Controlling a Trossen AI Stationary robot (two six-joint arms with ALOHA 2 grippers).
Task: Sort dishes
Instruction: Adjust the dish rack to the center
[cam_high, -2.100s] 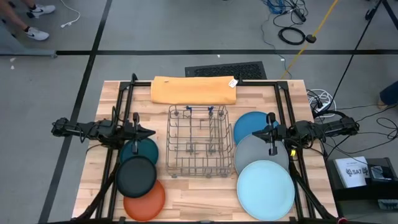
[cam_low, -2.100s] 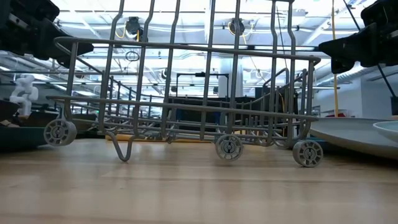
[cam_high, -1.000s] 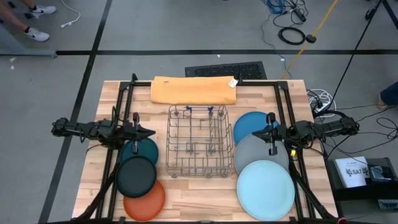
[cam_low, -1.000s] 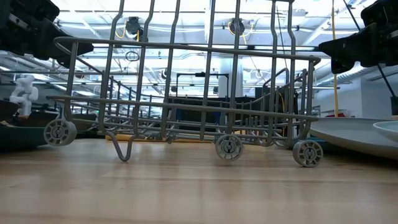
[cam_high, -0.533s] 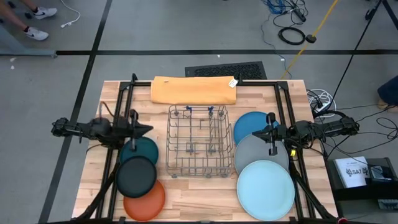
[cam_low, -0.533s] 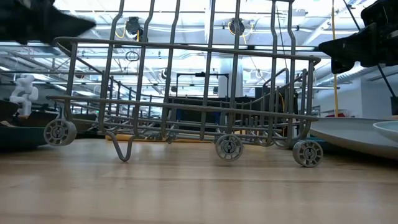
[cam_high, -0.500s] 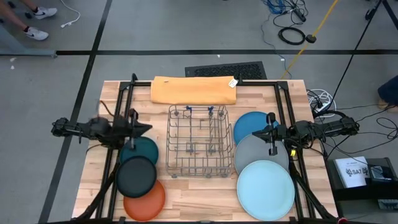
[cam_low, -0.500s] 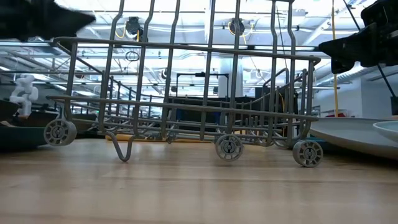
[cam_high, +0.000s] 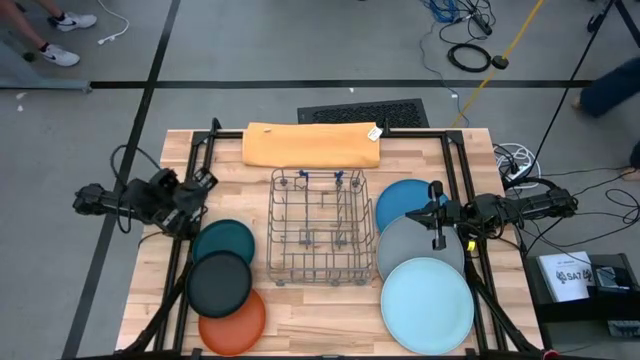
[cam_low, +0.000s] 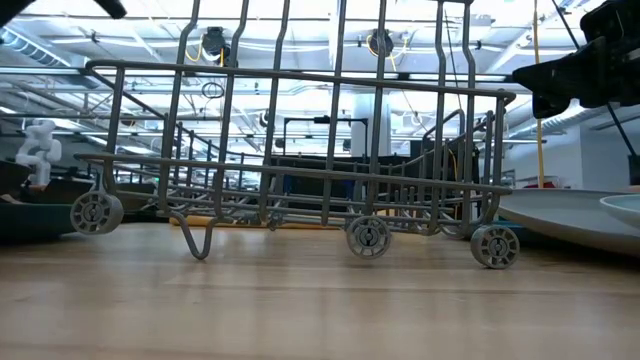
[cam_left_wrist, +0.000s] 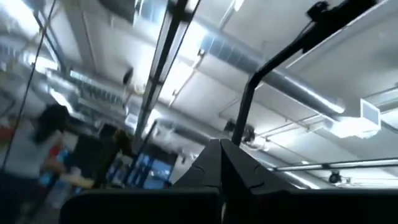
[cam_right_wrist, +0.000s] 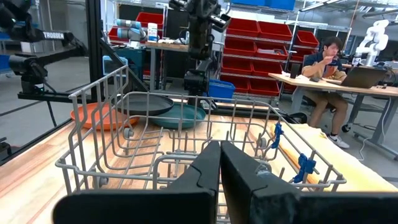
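Note:
Three smaller plates lie overlapping at the near left: dark teal (cam_high: 224, 241), black (cam_high: 220, 283), orange (cam_high: 232, 321). Three larger plates lie overlapping at the right: medium blue (cam_high: 410, 202), grey (cam_high: 418, 246), light blue (cam_high: 427, 305). The wire rack (cam_high: 318, 229) stands between the two groups. My left gripper (cam_high: 208, 180) is shut and empty, raised at the table's left edge beyond the teal plate, and its wrist view (cam_left_wrist: 222, 153) looks up at the ceiling. My right gripper (cam_high: 419, 212) is shut and empty above the medium blue plate, pointing at the rack (cam_right_wrist: 186, 155).
A folded orange-yellow cloth (cam_high: 312, 144) lies along the far edge behind the rack. Black frame rails (cam_high: 190, 160) run down both sides of the table. Bare wood shows in front of the rack (cam_high: 320, 315). A person sits at a desk (cam_right_wrist: 326, 68) in the room beyond.
My left gripper has drawn back toward the table's left edge and risen, tipping upward so that it points toward the ceiling; it has left the upper left of the low view. It has stayed shut. The plates, the rack and my right arm have kept still.

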